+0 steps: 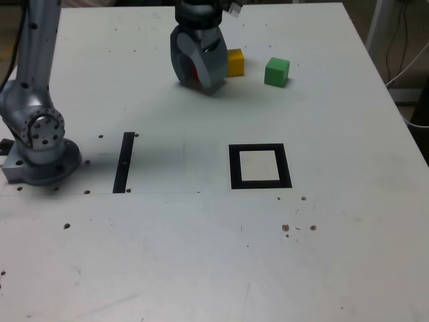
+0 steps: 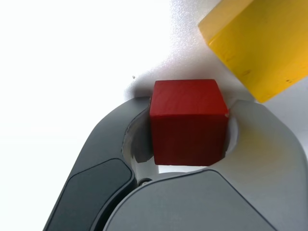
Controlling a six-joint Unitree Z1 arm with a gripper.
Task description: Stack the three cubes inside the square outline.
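The smooth grey pincer [image 2: 188, 144] clamps its curved jaws on the matte red cube [image 2: 187, 120]; a glossy yellow cube [image 2: 255, 43] sits near on the white desk [image 1: 201, 255].

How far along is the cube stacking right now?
Nothing is stacked: the square outline has no cube in it. In hand: the end effector is shut on the red cube, down at the table by the yellow cube. Left: carry red into the square, then add yellow and the green cube, which sits apart.
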